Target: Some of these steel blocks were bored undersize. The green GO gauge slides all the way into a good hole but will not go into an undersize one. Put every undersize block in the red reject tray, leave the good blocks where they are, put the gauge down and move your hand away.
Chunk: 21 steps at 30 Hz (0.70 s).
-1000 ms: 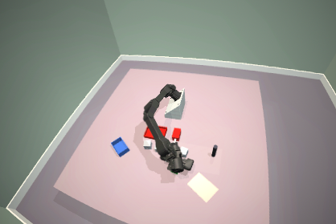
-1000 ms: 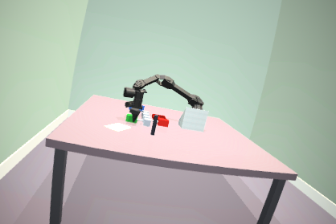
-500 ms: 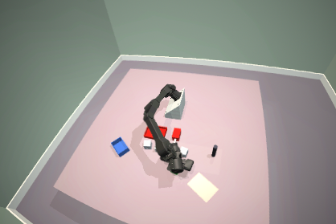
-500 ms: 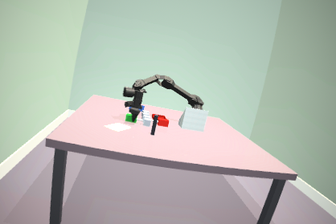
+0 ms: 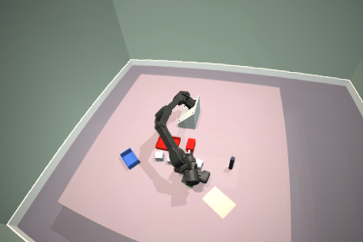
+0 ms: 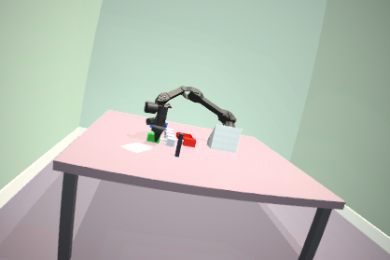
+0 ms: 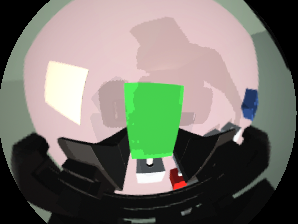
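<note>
From where I stand, looking down on the table, the leftmost thing is a blue tray, well apart from the claw. Next comes a pale steel block, left of the claw, with the red reject tray behind it, over toward the arm's base. Then the claw itself, pinching the green GO gauge between its fingers, low over the table; I can't tell whether the gauge touches it. A red box sits on the base side, beyond the blocks. Just to the claw's right and baseward is another steel block. Farther right stands a black post, and nearer me a cream sheet. My guess is that a gauging try is in hand. I'd square the gauge to the bore, keep the grip firm, and ease in slowly: a crooked entry could jam and make a good hole seem undersize, while pushing hard could shove the block along. No block shows in the reject tray's visible part.
</note>
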Motion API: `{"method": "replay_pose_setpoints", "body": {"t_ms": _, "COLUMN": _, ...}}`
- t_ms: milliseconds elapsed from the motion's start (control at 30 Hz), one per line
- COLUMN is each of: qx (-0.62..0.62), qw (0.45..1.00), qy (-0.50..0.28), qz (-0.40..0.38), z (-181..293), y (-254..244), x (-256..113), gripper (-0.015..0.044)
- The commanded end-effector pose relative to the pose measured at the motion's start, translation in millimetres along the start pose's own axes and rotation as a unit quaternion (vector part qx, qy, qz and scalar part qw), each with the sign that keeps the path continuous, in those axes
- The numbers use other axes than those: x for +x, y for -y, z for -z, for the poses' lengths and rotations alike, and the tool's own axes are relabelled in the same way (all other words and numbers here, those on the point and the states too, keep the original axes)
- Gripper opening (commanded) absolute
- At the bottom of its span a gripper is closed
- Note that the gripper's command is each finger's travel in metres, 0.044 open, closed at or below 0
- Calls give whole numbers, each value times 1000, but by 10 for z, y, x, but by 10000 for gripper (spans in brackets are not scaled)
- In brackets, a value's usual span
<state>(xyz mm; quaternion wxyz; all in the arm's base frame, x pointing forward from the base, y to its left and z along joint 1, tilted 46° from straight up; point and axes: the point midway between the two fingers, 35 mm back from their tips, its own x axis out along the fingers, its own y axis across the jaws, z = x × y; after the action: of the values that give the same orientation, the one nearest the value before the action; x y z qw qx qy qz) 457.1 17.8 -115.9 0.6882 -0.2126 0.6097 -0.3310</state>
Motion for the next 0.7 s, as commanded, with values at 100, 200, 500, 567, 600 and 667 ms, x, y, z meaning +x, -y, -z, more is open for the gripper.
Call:
{"method": "replay_pose_setpoints", "body": {"t_ms": 100, "qx": 2, "qw": 1000, "qy": 7, "qz": -1, "z": -1, "y": 5, "x": -48, "gripper": 0}}
{"method": "replay_pose_setpoints", "body": {"t_ms": 200, "qx": 3, "qw": 1000, "qy": 8, "qz": -1, "z": -8, "y": 7, "x": -50, "gripper": 0}}
{"method": "replay_pose_setpoints", "body": {"t_ms": 500, "qx": 3, "qw": 1000, "qy": 8, "qz": -1, "z": -43, "y": 16, "x": -58, "gripper": 0}}
{"method": "replay_pose_setpoints", "body": {"t_ms": 567, "qx": 3, "qw": 1000, "qy": 8, "qz": -1, "z": -43, "y": 16, "x": -55, "gripper": 0}}
{"method": "replay_pose_setpoints", "body": {"t_ms": 600, "qx": 3, "qw": 1000, "qy": 8, "qz": -1, "z": -43, "y": 15, "x": -50, "gripper": 0}}
{"method": "replay_pose_setpoints", "body": {"t_ms": 667, "qx": 3, "qw": 1000, "qy": 8, "qz": -1, "z": -40, "y": 13, "x": -38, "gripper": 0}}
